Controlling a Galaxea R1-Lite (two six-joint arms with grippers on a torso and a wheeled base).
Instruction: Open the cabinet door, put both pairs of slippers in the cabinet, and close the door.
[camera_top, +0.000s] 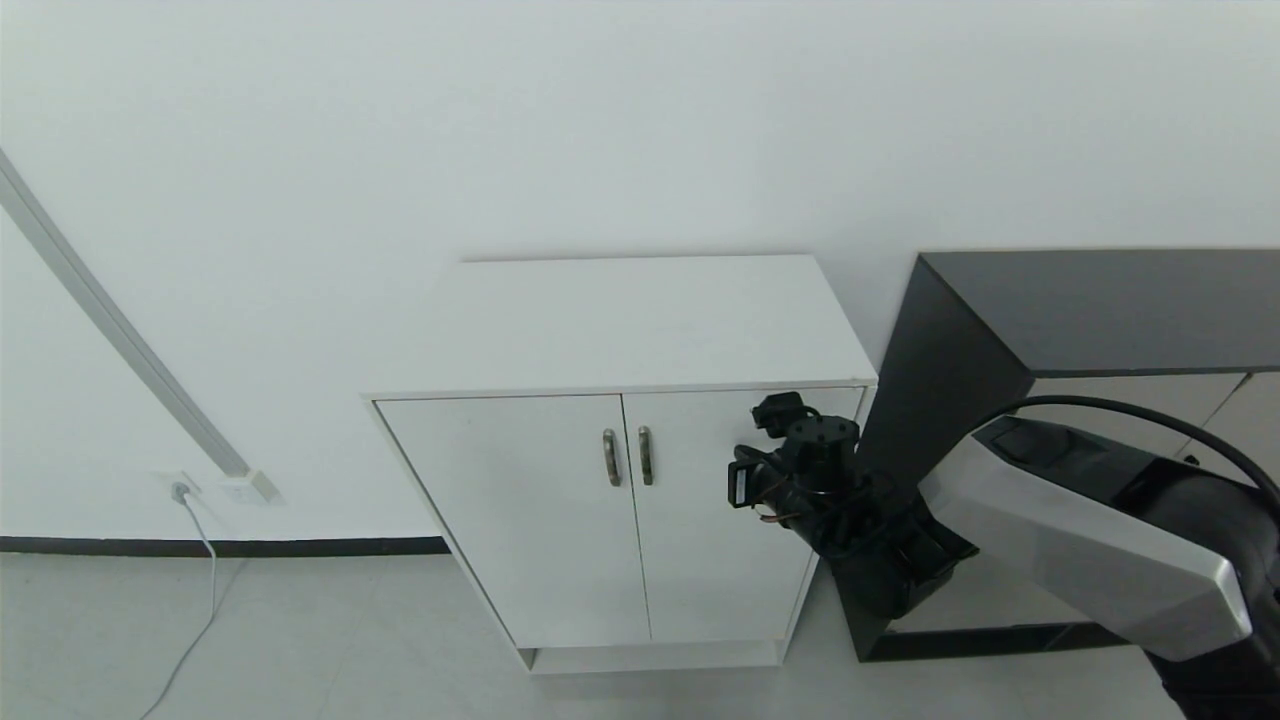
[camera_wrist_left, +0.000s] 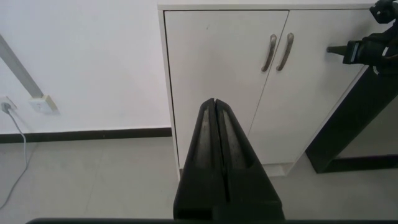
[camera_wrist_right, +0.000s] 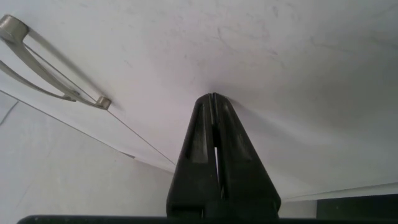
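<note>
The right gripper (camera_wrist_right: 214, 97) has its two fingers pressed together and holds nothing. Its tip is right at the right door (camera_top: 720, 520) of the cabinet (camera_top: 620, 330), to the side of the two metal handles (camera_top: 628, 456); I cannot tell if it touches. The left gripper (camera_wrist_left: 214, 101) is also fully closed and empty, well apart from the cabinet and pointing toward it. Both doors are closed, so the inside is hidden. The cabinet stands against the white wall, just beside a black unit (camera_top: 940, 380).

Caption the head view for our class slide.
Shut right gripper held before the right door of the closed cabinet.
</note>
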